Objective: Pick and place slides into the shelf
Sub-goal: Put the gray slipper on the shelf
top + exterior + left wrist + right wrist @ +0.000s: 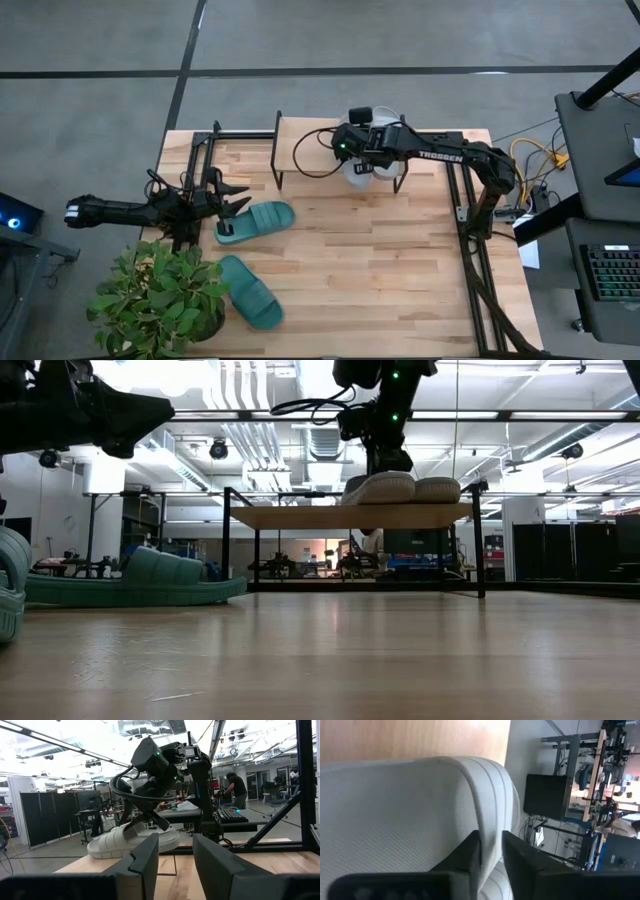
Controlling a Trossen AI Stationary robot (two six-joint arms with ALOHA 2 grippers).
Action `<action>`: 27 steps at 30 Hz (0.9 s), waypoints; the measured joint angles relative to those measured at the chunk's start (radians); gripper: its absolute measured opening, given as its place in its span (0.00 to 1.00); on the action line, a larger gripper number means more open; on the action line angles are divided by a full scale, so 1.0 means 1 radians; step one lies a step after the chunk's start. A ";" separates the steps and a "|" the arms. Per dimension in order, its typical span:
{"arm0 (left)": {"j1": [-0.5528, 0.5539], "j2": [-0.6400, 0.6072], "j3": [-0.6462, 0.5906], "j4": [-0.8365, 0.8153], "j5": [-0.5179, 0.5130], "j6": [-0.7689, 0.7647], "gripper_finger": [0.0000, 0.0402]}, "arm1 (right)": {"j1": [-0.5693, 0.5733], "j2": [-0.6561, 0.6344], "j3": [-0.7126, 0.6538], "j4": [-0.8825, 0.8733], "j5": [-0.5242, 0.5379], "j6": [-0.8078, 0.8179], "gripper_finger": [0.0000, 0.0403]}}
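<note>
your right pincer [362, 160] sits over the shelf [310, 145] at the far side of the counter [380, 260], and the right wrist view shows its two dark fingers pinched on the raised edge of a light grey slide [420, 815]; that grip looks chosen so the slide can be lowered flat onto the board without the fingers fouling the wood. from table height the grey slide [380, 488] rests sole-down on the shelf top with a second grey slide [437, 489] just beside it, so you seem to be at the end of a placement, with the release not yet made. i judge its long axis to run across the shelf's depth, but which end is the toe i cannot tell from here. your left pincer [232, 205] waits near the left edge of the counter, its fingers parted and holding nothing, hovering at one end of the nearer teal slide [257, 220]. that slide lies sole-down on the counter, its long axis running roughly left to right with a slight tilt. the second teal slide [250, 292] lies closer to you, angled diagonally, just beside the potted plant [160, 300], whose leaves could crowd an approach from that side.
</note>
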 joint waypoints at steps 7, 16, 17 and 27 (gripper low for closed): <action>0.000 0.000 0.000 0.000 0.000 0.004 0.27 | 0.001 0.000 0.000 0.004 0.003 0.028 0.03; 0.000 0.000 0.000 0.000 0.000 0.005 0.27 | 0.001 0.001 -0.001 0.018 0.087 0.094 0.03; 0.000 0.000 0.000 0.000 0.000 0.005 0.27 | 0.001 0.001 -0.001 0.025 0.105 0.108 0.03; 0.000 0.000 0.000 0.000 0.000 0.005 0.27 | 0.001 0.004 -0.003 0.025 0.119 0.248 0.03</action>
